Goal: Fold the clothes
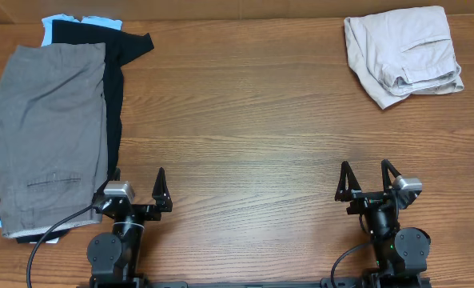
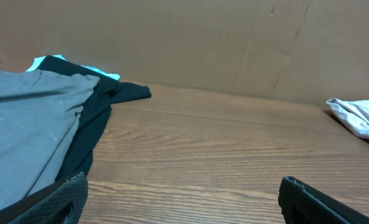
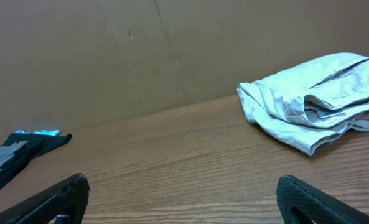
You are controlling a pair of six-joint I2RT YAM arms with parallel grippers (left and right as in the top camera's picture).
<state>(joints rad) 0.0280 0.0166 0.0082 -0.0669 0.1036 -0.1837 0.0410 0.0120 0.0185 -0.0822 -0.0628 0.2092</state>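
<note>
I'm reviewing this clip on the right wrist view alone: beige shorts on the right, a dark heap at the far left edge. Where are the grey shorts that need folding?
Observer: The grey shorts lie spread flat at the left side of the table, on top of a black T-shirt.
Operator: Is the other arm on them?
Observer: The left gripper stands open near their lower right edge, holding nothing.
Operator: Anything else in that pile?
Observer: A light blue garment peeks out from under the T-shirt at the far end.
</note>
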